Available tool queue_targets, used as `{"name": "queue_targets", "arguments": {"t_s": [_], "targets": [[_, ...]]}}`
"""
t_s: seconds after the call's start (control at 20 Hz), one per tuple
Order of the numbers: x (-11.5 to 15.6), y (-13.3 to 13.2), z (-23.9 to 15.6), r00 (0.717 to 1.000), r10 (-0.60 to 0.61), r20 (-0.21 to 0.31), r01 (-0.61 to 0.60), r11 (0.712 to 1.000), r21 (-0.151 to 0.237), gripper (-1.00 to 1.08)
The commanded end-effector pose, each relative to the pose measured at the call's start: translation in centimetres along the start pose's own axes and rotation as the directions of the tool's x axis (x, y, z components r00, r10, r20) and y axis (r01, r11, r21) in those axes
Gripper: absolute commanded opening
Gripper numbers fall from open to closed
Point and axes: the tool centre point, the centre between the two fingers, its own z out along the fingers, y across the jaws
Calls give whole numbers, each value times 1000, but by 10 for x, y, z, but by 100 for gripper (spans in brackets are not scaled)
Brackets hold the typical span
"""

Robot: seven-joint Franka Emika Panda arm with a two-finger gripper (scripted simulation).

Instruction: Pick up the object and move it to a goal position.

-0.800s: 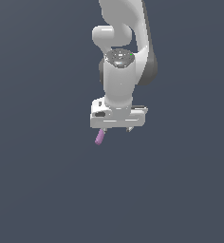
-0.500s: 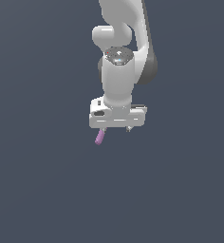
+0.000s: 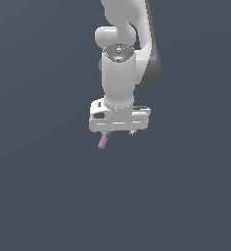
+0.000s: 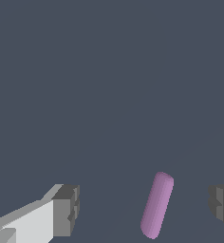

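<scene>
The object, a small pink-purple rod (image 3: 103,142), shows just below the white gripper (image 3: 119,133) in the exterior view, sticking out toward that view's left from under the hand. In the wrist view the rod (image 4: 157,205) lies between the two grey fingertips (image 4: 66,209), nearer to one of them and touching neither. The gripper (image 4: 144,209) is open, with its jaws wide apart on either side of the rod. The rod is tilted relative to the line between the fingers. Its upper end is hidden behind the hand in the exterior view.
A plain dark grey-blue surface (image 3: 44,196) fills both views. The white arm (image 3: 120,73) rises straight up from the gripper to the top of the exterior view. No other object shows.
</scene>
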Motion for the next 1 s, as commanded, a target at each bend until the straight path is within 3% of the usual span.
{"name": "queue_targets", "arguments": {"t_s": [0.0, 0.4, 0.95], "targets": [[-3, 3, 6, 1000, 12, 4, -12, 1000, 0, 100], [-34, 26, 50, 993, 113, 33, -113, 994, -6, 100], [-101, 64, 116, 954, 290, 78, -288, 957, -35, 100]]}}
